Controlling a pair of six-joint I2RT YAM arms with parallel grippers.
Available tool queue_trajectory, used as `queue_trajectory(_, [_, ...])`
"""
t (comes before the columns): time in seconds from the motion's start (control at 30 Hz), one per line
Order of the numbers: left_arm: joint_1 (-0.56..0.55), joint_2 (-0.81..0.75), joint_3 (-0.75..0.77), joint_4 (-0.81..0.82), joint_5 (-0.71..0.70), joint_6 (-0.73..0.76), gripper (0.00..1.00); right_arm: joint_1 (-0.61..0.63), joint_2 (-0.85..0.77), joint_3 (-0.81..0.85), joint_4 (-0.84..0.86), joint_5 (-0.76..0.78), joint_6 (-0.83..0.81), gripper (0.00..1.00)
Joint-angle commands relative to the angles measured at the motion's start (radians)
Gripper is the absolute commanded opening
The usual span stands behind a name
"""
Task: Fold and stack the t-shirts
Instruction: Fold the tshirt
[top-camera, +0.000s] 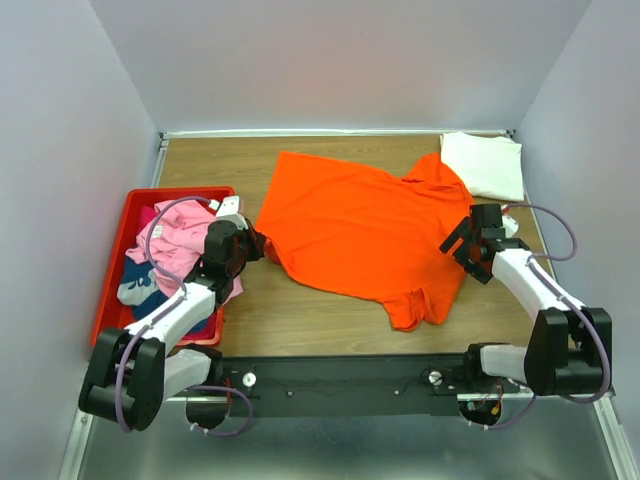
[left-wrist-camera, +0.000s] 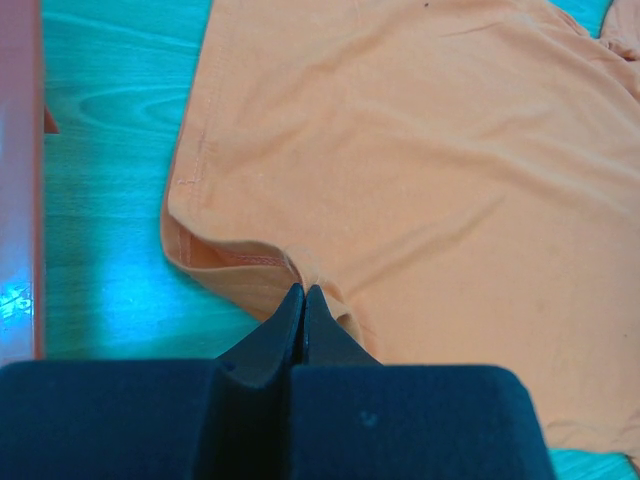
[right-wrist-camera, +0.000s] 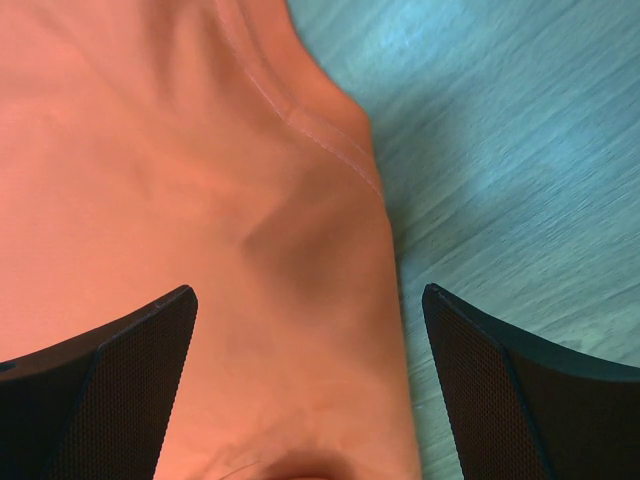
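Left arm (top-camera: 175, 312) stretched forward, jaws pressed together, right arm (top-camera: 530, 280) bent inward, jaws spread wide.

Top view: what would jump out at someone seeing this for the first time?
A bright orange t-shirt lies spread across the middle of the wooden table. The left fingers are pinched shut on its edge, and the right fingers are wide open over its other side. At the left, a red bin is heaped with pink and blue clothes. A folded cream-white t-shirt sits in the far right corner.
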Motion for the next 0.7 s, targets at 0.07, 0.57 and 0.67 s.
queue_trajectory(0.07, [0.003,0.018,-0.018,0.041,0.016,0.024,0.0,-0.012,0.047,-0.055,0.058,-0.057,-0.001,1.0])
queue_trajectory(0.57, [0.005,0.012,-0.029,0.044,-0.003,0.034,0.0,-0.015,0.101,-0.071,0.106,-0.123,-0.047,0.0])
queue_trajectory(0.67, [0.005,0.003,-0.034,0.041,-0.001,0.034,0.0,-0.017,0.046,-0.04,0.039,-0.074,-0.06,0.0])
